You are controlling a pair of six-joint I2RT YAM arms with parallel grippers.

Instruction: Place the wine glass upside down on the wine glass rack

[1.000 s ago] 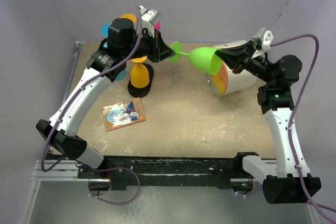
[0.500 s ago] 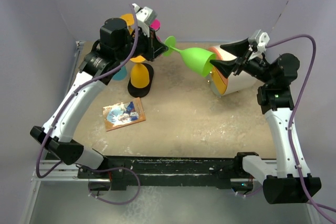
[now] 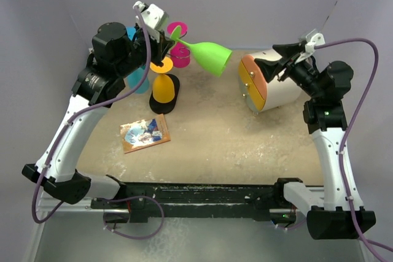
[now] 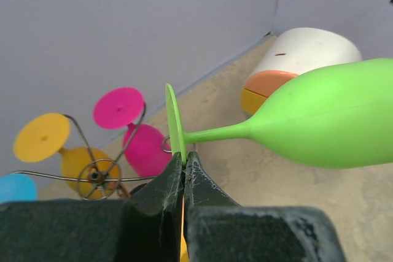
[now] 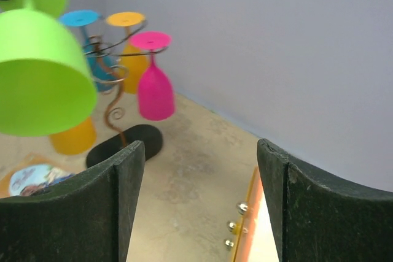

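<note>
The green wine glass [image 3: 209, 56] lies sideways in the air at the back left, its bowl [image 4: 325, 118] pointing right. My left gripper [image 3: 167, 42] is shut on the rim of its flat foot [image 4: 174, 121]. The wine glass rack [image 3: 161, 108] stands just below and left of the glass. Its wire spiral [image 4: 98, 173] and brown stem [image 5: 113, 111] rise from a black oval base [image 5: 129, 141]. My right gripper [image 3: 270, 59] is open and holds nothing [image 5: 199, 148]. It hangs to the right of the green bowl [image 5: 37, 72], apart from it.
Pink [image 3: 180, 53], yellow [image 3: 163, 87] and blue [image 3: 136, 78] glasses hang upside down on the rack. A white drum with an orange and yellow drawer front [image 3: 270, 87] lies at the back right, below my right gripper. A picture card [image 3: 145, 134] lies on the table.
My right gripper has opened, let go of the green bowl and drawn back to the right. My left arm has lifted the glass and carried it left, over the rack.
</note>
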